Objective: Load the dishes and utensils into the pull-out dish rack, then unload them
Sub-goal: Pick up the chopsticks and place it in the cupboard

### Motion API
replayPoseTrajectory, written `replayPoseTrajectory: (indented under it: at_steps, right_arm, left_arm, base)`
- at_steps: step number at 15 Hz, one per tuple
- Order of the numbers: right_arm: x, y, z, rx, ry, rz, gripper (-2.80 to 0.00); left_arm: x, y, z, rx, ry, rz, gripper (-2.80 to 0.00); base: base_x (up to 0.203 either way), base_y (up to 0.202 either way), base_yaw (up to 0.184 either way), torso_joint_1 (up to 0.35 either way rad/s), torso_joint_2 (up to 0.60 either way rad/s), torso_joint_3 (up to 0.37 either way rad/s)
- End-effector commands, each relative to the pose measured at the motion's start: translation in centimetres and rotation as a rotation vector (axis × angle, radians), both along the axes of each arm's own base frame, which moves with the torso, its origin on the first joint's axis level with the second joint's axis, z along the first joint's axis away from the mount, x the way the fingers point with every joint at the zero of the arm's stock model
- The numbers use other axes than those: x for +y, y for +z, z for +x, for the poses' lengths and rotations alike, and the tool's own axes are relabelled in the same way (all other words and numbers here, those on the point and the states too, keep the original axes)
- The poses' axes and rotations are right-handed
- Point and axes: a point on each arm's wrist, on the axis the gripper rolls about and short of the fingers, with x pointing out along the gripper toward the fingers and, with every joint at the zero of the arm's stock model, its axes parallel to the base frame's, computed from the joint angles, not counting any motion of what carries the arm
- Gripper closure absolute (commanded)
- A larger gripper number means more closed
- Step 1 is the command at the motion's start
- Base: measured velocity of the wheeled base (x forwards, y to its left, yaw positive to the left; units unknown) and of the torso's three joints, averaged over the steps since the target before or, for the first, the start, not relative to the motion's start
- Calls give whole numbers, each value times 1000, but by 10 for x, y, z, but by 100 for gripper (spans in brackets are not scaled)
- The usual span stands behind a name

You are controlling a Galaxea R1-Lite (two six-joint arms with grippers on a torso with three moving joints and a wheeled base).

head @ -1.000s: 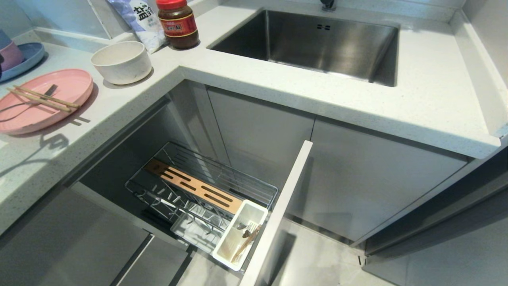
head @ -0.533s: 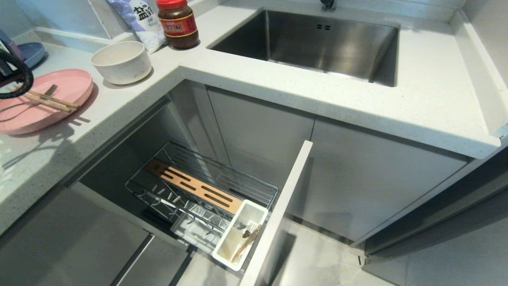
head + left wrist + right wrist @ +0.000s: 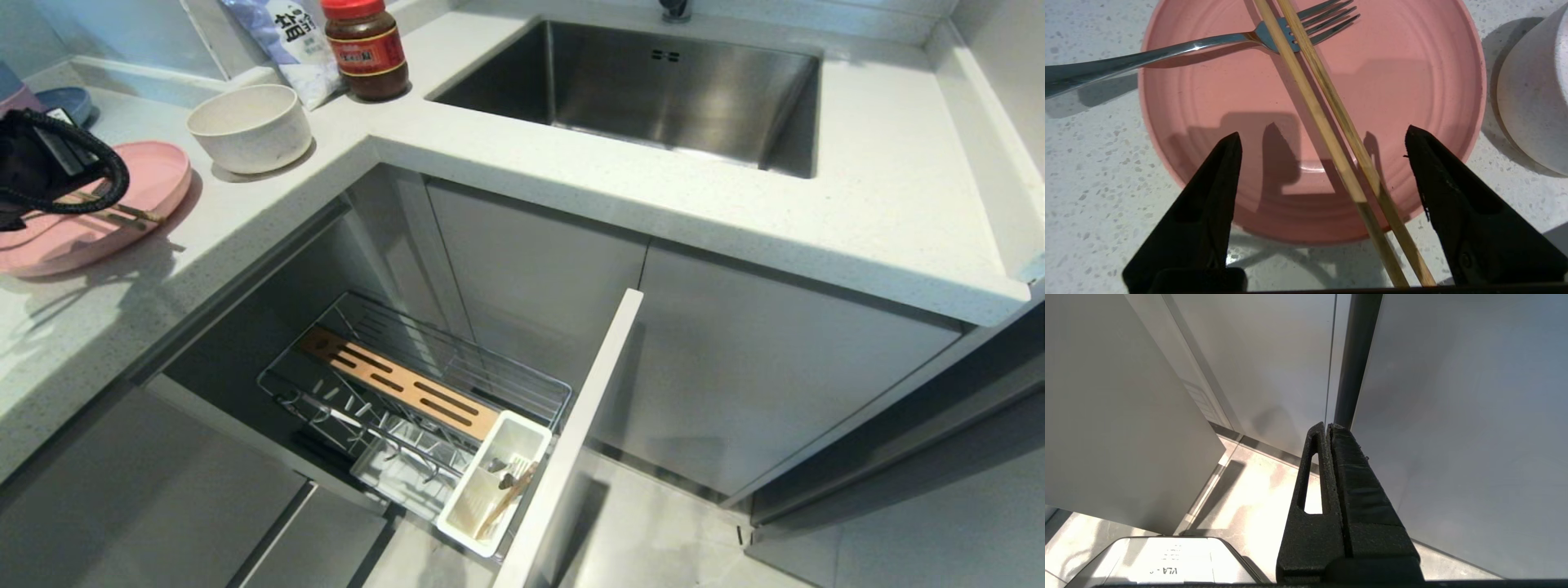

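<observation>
Left gripper (image 3: 1323,139): mine, jaws wide, empty, above pink plate (image 3: 1216,122). Chopsticks (image 3: 1331,134) and fork (image 3: 1208,41) lie crossed on it, far left counter; white bowl (image 3: 249,126) beside. Dish rack (image 3: 424,400): pulled out, cutlery tray (image 3: 494,482) part-filled. Dishes unloaded.

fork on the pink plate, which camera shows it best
The left wrist view: the fork lies in full sight across the pink plate, tines under the chopsticks, handle past the rim. In the head view the left arm covers it. The right wrist view shows only cabinet panels and floor.
</observation>
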Motion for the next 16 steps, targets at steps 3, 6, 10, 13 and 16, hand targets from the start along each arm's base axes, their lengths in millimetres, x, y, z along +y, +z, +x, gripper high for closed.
replayPoseTrajectory:
  at_steps: [3, 6, 10, 13, 16]
  right_arm:
    - [0, -1, 0, -2, 1, 0, 0]
    - [0, -1, 0, -2, 0, 0, 0]
    - [0, -1, 0, -2, 1, 0, 0]
    - [0, -1, 0, -2, 1, 0, 0]
    - [0, -1, 0, -2, 1, 0, 0]
  left_arm:
    - [2, -7, 13, 21, 15, -15, -280]
    - [2, -11, 20, 22, 20, -34, -280]
    - [3, -12, 27, 10, 14, -60, -280]
    - [3, -12, 27, 12, 14, -60, -280]
    - [3, -14, 29, 15, 14, -61, -280]
  base:
    - [0, 0, 0, 0, 0, 0]
    - [0, 0, 0, 0, 0, 0]
    - [0, 0, 0, 0, 0, 0]
    - [0, 0, 0, 0, 0, 0]
    - [0, 0, 0, 0, 0, 0]
